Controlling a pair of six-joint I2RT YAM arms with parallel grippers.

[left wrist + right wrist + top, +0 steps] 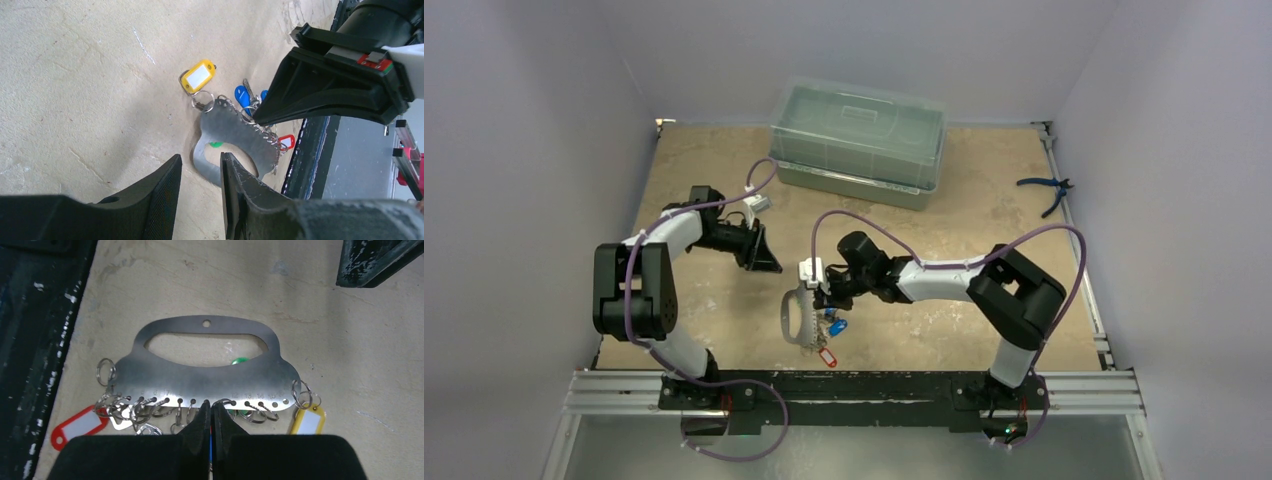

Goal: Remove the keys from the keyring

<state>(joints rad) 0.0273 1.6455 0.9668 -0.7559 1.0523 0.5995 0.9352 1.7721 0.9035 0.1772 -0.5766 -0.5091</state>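
The flat grey steel keyring plate (200,376) lay on the beige worktop (360,340), its coloured-tagged keys (242,96) strung along its holed edge. The right claw (210,415) was pressed together at that edge. The left claw (201,159) hovered spread nearby, apart from the plate. A pull would likely drag the whole plate along, since nothing pinned it down.

Robot laboratory cell. Plain pale walls (514,120) enclose a tan bench (984,200). An aluminium rail (1094,392) along the bench's near edge carries the left arm (639,290) and right arm (1014,295). Pliers (1047,187) lie at its right edge.
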